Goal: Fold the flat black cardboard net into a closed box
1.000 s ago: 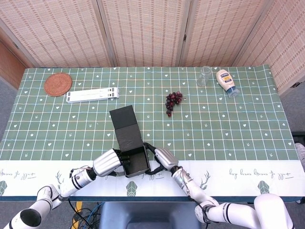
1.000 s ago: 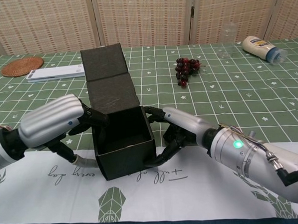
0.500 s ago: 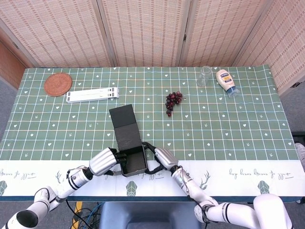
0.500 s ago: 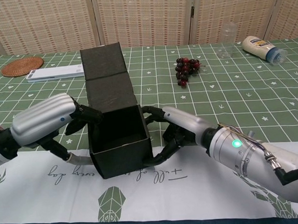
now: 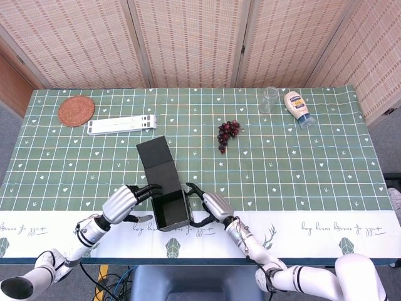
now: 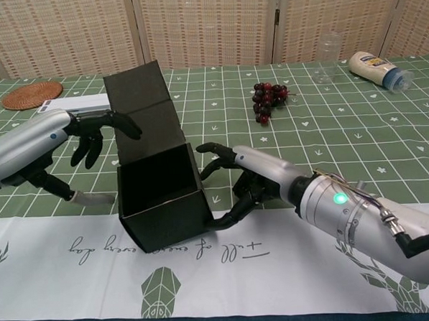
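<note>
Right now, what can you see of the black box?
The black box is matte cardboard, its walls folded up and its top open, seemingly empty. Its creased lid flap stands up behind, tilted back. It sits near the table's front edge. The right hand curls against its right wall; the left hand reaches fingers to the flap, contact unclear.

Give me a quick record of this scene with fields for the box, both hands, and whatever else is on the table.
box: black box open-topped, lid flap raised, near front table edge
left hand: left hand open, fingers spread by the lid flap, holding nothing
right hand: right hand fingers against the box's right wall
other items: grapes, bottle, clear cup, woven coaster, white stand
</note>
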Available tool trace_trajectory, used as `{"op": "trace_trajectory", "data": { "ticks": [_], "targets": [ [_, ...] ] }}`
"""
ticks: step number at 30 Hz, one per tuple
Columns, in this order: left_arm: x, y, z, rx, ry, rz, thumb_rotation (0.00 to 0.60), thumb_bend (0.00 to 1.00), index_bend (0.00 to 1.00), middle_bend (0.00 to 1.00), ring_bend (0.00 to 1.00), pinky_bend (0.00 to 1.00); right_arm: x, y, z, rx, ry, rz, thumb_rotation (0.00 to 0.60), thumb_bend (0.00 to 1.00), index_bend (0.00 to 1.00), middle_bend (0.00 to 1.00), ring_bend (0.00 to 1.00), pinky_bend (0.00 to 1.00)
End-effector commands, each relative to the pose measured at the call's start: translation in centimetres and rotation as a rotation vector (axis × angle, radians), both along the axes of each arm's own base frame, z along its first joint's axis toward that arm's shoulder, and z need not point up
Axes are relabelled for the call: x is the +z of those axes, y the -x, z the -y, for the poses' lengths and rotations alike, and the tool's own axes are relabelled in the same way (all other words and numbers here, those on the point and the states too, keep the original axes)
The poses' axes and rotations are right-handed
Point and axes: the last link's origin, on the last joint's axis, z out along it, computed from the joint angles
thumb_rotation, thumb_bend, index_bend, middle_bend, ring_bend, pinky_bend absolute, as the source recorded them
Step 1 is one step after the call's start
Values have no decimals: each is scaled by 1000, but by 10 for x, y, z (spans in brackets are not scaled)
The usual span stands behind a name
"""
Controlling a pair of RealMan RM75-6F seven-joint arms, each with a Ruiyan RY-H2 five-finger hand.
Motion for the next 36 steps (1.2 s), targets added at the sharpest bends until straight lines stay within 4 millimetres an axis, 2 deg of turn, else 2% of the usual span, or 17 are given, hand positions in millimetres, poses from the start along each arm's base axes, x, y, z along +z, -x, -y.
{"op": "trace_trajectory", "data": {
  "ticks": [1, 3, 8, 12, 15, 20, 27, 30, 32, 36],
  "targets": [
    [9, 5, -2, 55, -10, 23, 600, 91, 226, 220, 623, 702, 6, 2, -3, 14, -8, -16, 600, 511, 0, 260, 908, 1000],
    [15, 7, -1, 102, -2, 55, 600, 91, 203, 208, 622, 701, 12, 6, -5, 20, -17, -35, 600, 462, 0, 245, 901, 1000],
    [27, 9, 2, 244, 50, 123, 600, 91, 164, 182, 625, 701, 30, 16, -9, 22, -26, -80, 600, 245, 0, 200, 883, 1000],
    [34, 6, 7, 346, 107, 157, 600, 91, 125, 166, 636, 701, 31, 18, -10, 14, -42, -101, 600, 151, 0, 184, 879, 1000],
    [36, 3, 9, 375, 118, 161, 600, 92, 111, 164, 638, 701, 23, 13, -12, 10, -43, -94, 600, 139, 0, 196, 879, 1000],
    [38, -1, 12, 382, 114, 163, 600, 91, 108, 164, 640, 702, 8, -1, -6, -20, 12, -33, 600, 266, 0, 291, 882, 1000],
    [45, 1, 13, 403, 97, 185, 600, 91, 108, 164, 648, 702, -13, -23, 8, -62, 56, 17, 600, 274, 0, 294, 882, 1000],
    [49, 4, 14, 420, 95, 188, 600, 91, 103, 164, 648, 702, -15, -27, 7, -54, 43, 12, 600, 247, 0, 255, 881, 1000],
    [51, 6, 14, 434, 95, 194, 600, 92, 94, 161, 648, 702, -12, -26, 5, -54, 35, 13, 600, 186, 0, 177, 866, 1000],
    [54, 10, 17, 493, 146, 217, 600, 91, 35, 108, 647, 709, 4, -23, -1, -36, 31, 14, 600, 93, 0, 70, 822, 1000]
  ]
}}
